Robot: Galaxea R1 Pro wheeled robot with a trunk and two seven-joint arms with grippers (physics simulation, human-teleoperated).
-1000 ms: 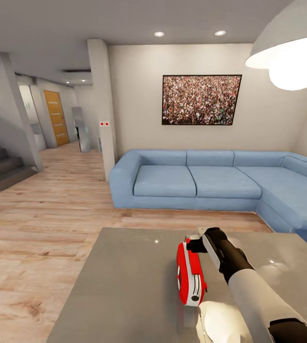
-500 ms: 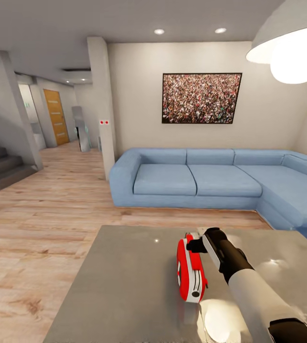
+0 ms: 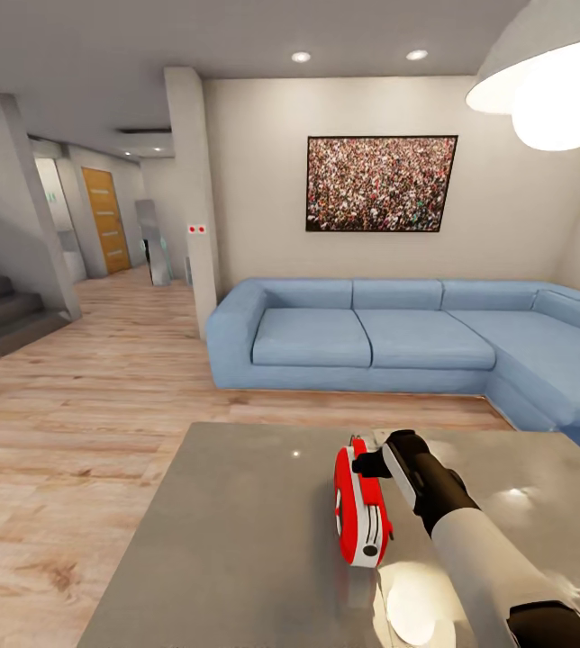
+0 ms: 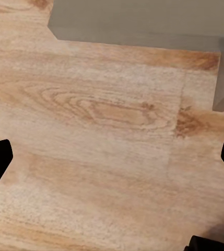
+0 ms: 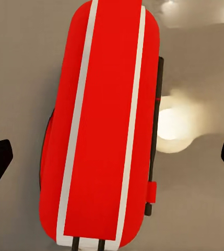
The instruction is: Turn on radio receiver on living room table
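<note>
Right gripper [image 5: 112,157] jaws spread wide over radio [image 5: 102,120] on table [image 3: 236,540]; contact unclear. Left gripper [image 4: 112,159] spread, empty, above floor [image 4: 91,130].

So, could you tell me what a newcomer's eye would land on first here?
Probably the red radio receiver, standing on edge on the grey table with the right gripper right beside it. Behind the table, the blue sofa and the crowd picture on the wall above it stand out.

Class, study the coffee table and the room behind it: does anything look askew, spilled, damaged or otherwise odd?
Nothing stands out. The radio receiver stands on edge on the table, intact, with the right gripper at it.
</note>
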